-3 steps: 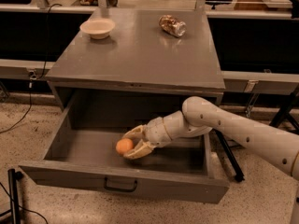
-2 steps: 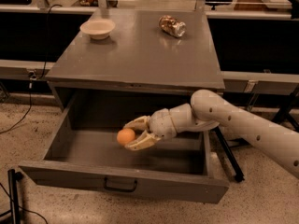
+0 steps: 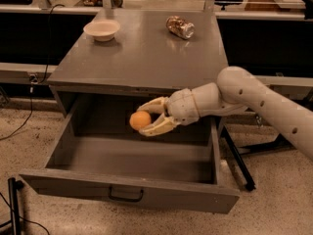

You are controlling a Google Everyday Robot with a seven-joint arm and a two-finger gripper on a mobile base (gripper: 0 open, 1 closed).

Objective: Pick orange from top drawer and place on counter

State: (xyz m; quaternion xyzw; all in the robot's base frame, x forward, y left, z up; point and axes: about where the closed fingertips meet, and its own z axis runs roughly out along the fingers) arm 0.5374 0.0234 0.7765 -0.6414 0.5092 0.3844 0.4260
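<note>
the gripper [image 3: 146, 119] sits over the open top drawer [image 3: 73, 184], just under the front edge of the counter [image 3: 142, 58]. its two pale fingers [image 3: 155, 105] are closed narrowly on the orange [image 3: 140, 120], one finger above the fruit and one below. the fingers point toward 9 o'clock, and the white arm [image 3: 264, 102] comes in from 3 o'clock across the drawer's right wall. the orange shows in front of the drawer's dark back half and looks clear of the grey floor, though how far above it cannot be told. the fruit is round, so it shows no long axis and no way it points, and no stem end can be made out. the drawer is pulled out toward 6 o'clock, with a small dark handle [image 3: 125, 196] at the middle of its flat front panel. on the counter a pale bowl [image 3: 101, 30] stands upright near the 11 o'clock corner. a shiny can [image 3: 180, 27] lies on its side toward 1 o'clock, well apart from the bowl, its long axis running roughly 10 to 4 o'clock. the can's print is too small to read.
</note>
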